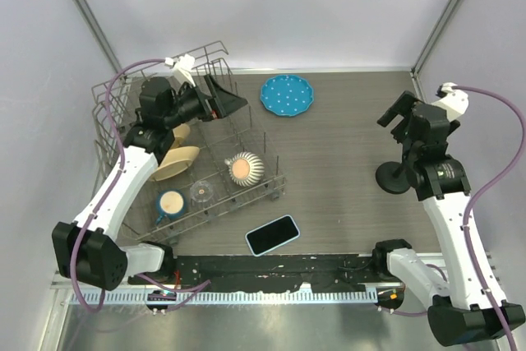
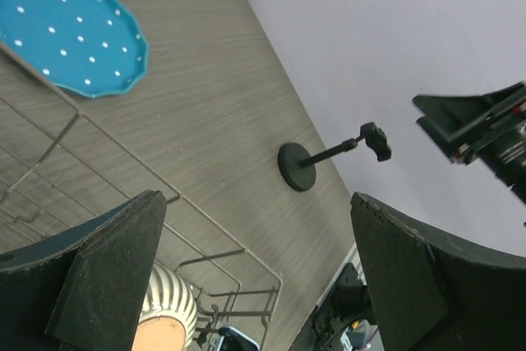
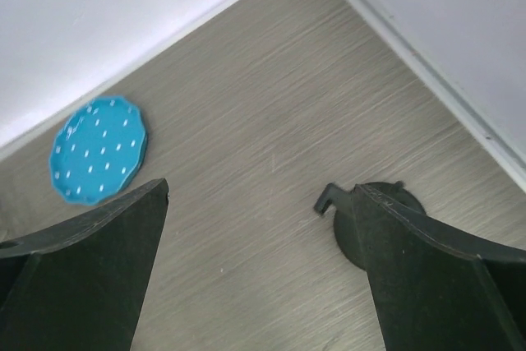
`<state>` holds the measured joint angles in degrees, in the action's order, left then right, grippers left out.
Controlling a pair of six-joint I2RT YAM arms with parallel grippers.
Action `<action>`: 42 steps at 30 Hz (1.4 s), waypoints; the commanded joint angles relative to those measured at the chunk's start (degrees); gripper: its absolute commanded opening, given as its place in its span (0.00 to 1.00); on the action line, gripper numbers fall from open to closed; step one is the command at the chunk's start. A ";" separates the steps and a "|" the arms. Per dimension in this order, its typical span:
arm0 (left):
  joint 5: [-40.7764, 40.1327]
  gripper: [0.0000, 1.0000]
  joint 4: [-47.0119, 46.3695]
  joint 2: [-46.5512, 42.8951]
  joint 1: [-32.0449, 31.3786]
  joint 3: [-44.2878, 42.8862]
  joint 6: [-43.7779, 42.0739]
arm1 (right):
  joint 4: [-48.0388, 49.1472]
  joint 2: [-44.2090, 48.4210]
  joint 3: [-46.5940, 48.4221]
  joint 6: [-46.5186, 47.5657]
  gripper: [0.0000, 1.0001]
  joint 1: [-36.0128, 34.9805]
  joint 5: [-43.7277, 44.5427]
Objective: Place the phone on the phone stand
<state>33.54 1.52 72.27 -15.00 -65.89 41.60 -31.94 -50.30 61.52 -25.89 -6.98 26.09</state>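
At the near edge of the bench [image 1: 345, 129] lies the phone [image 1: 272, 235], flat, well apart from the phone stand [image 1: 393, 177]; we find left fingers [image 1: 223, 96] and right fingers [image 1: 401, 117] wide open, empty, seemingly awaiting pickup.

Black-screened, light-blue-edged phone [image 1: 272, 235]; black phone stand [image 2: 297, 168]; blue white-dotted plate [image 1: 287, 95]; grey wood-grain table [image 1: 345, 121]
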 commanded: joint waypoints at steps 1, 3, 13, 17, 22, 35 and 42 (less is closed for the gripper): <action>1.71 1.00 -1.79 -3.27 -1.86 0.06 -3.62 | -1.00 -1.11 6.67 -2.85 0.99 3.72 7.03; 0.57 1.00 0.23 -3.89 -2.40 -0.38 -4.95 | -2.33 -1.99 7.48 -4.69 0.99 6.18 9.15; -2.86 1.00 4.45 -6.35 -6.17 -1.26 -9.43 | -2.33 3.28 -1.65 -18.93 0.99 26.67 -8.06; -4.00 1.00 5.95 -6.44 -7.23 -1.79 -10.66 | -3.12 6.44 -4.47 -22.54 0.99 26.93 -9.30; -4.01 1.00 6.13 -7.05 -8.11 -1.88 -10.84 | -4.18 6.36 -7.81 -21.66 0.98 26.93 -8.77; -5.85 1.00 7.27 -6.79 -9.87 -1.96 -12.25 | -0.40 7.15 -13.88 -27.01 0.96 27.02 -18.78; -6.21 1.00 7.71 -6.44 -10.22 -1.96 -12.60 | 1.44 7.15 -15.81 -30.44 0.89 27.02 -19.58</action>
<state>27.99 9.10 66.81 -24.84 -65.45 30.30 -34.63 -43.97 46.72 -53.17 19.70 7.57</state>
